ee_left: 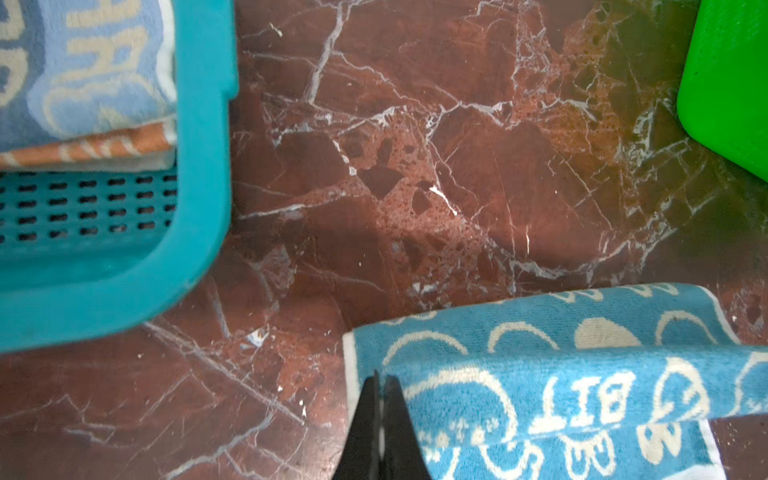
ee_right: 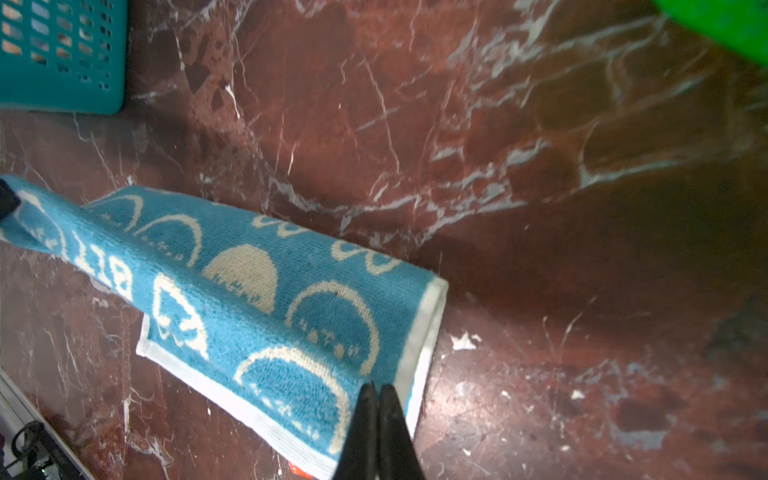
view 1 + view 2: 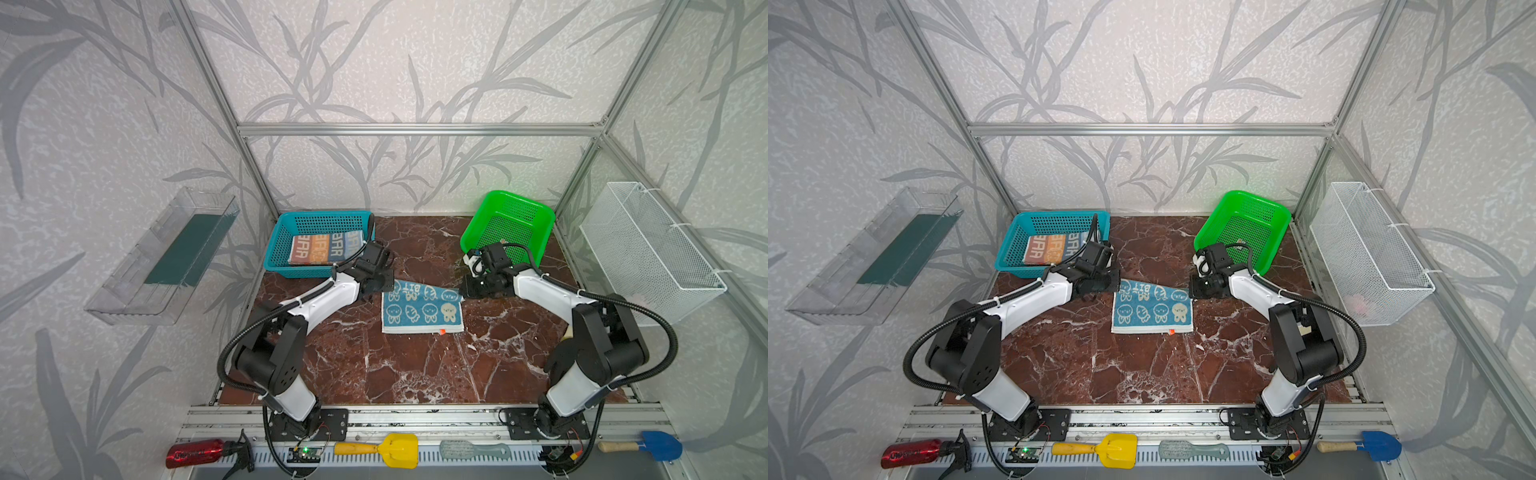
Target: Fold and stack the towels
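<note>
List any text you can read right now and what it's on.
"BIT": teal-blue bunny towel, on its raised fold, upside down in the left wrist view.
"RAB", seemingly, repeated: striped towel in the teal basket; letters partly hidden.
Red bottle: white print, too blurred to read.

Walls [image 3: 374, 62]: pale textured covering printed with grey leafy stems, on three sides
Frame [image 3: 415, 129]: bare aluminium bars, one crossbar along the back, slanted posts at the corners
Table [image 3: 395, 374]: glossy dark red-brown marble pattern with white veins
Left side: clear plastic bin [image 3: 124, 291] fixed to the wall, dark green base inside
Right side: white wire basket [image 3: 648, 249] hung on the frame
Front edge: aluminium rail [image 3: 415, 417] across the near side
Light: bright and even, only soft shadows on the marble
</note>
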`<state>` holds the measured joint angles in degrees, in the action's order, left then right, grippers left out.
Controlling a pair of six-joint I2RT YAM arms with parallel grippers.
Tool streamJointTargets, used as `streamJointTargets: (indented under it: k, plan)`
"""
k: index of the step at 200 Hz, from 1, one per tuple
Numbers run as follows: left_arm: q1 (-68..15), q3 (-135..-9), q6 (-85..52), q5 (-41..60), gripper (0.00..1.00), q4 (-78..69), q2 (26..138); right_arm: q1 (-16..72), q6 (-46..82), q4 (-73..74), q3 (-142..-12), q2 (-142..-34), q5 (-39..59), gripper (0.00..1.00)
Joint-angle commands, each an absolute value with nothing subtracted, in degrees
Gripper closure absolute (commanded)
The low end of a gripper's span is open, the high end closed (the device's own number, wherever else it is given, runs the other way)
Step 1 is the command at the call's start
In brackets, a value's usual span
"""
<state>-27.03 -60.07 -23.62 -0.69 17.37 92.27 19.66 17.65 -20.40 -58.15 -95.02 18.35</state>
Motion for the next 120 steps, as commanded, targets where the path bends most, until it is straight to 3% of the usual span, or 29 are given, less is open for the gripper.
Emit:
streamJointTargets:
  k: [1,67,120]
  plan:
    - [-27.64,-55.13,-26.49,-1.07,1.0,15.94,89.82,19.94,18.74,-19.42,-53.99,-93.85,16.77,1.0]
    - [-31.3,-47.66,-29.45,-0.98,1.0,11.83,91.88,20.29,20.49,-18.23,-52.87,-95.64,17.58,1.0]
    - [-31.07,-53.13,-28.22,-4.53,1.0,14.6,94.61,20.3,19.17,-21.69,-55.75,-93.11,16.5,1.0]
